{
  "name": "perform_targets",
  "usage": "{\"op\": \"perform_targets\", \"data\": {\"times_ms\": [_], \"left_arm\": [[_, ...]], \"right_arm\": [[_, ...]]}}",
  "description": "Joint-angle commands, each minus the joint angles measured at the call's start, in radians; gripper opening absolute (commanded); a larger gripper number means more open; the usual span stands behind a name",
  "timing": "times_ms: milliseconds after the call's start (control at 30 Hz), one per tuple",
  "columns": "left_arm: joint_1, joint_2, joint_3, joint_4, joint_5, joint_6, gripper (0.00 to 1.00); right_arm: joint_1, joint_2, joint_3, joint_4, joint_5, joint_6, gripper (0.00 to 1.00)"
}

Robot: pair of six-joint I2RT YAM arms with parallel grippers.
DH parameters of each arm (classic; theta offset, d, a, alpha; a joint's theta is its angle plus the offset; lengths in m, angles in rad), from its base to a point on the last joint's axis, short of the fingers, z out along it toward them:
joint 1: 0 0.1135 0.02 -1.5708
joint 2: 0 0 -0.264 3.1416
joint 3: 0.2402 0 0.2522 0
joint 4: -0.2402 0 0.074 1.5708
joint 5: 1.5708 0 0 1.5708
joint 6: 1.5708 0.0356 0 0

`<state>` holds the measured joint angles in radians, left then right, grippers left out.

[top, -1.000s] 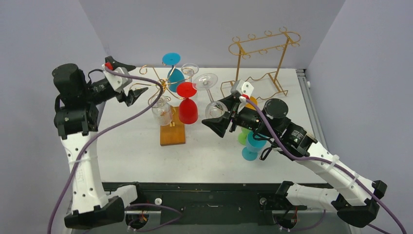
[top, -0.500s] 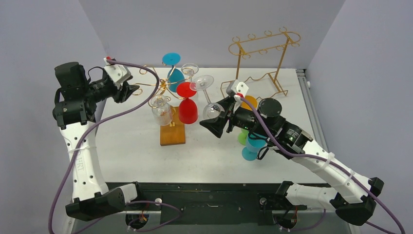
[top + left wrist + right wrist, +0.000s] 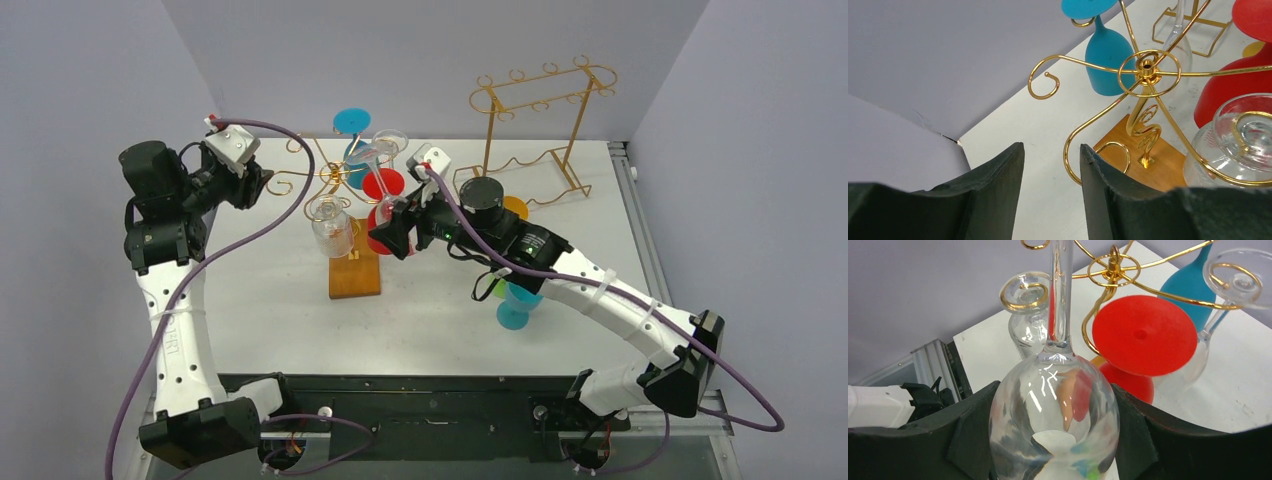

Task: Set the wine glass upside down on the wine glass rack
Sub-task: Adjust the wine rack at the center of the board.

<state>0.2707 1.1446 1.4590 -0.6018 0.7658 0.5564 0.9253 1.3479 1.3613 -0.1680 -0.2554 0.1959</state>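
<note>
The wine glass rack, a gold wire tree (image 3: 335, 178) on a brown wooden base (image 3: 354, 268), stands at the back left. My right gripper (image 3: 393, 232) is shut on the bowl of a clear wine glass (image 3: 1055, 410), held foot-up. Its stem (image 3: 1060, 290) rises among the rack's curled arms, close to the hub (image 3: 1112, 270). In the top view its foot (image 3: 368, 157) is over the rack. My left gripper (image 3: 265, 186) is open and empty, just left of the rack, level with the arms. In the left wrist view its fingers (image 3: 1050, 150) frame a lower curl of the rack (image 3: 1147, 67).
On the rack hang a red glass (image 3: 384, 186), a blue glass (image 3: 352, 122) and clear glasses (image 3: 330, 225). A taller gold frame rack (image 3: 540, 100) stands at the back right. Blue (image 3: 518, 305), green (image 3: 497, 288) and orange (image 3: 517, 208) glasses sit under my right arm.
My right arm has carried the clear glass left, from beside the rack in among its arms. My left gripper has drawn back a little and turned by the rack's left side.
</note>
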Motion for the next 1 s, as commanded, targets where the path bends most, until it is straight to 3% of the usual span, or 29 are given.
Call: {"op": "perform_targets", "data": {"times_ms": [0, 500, 967], "left_arm": [[0.002, -0.026, -0.071, 0.130, -0.033, -0.081, 0.42], [-0.005, -0.077, -0.161, 0.130, 0.046, -0.114, 0.42], [-0.017, -0.142, -0.226, 0.070, 0.100, -0.114, 0.41]], "right_arm": [[0.021, 0.029, 0.101, 0.125, 0.040, 0.021, 0.00], [-0.012, 0.190, 0.227, 0.131, 0.045, 0.037, 0.00], [-0.049, 0.208, 0.230, 0.114, 0.049, 0.013, 0.00]]}}
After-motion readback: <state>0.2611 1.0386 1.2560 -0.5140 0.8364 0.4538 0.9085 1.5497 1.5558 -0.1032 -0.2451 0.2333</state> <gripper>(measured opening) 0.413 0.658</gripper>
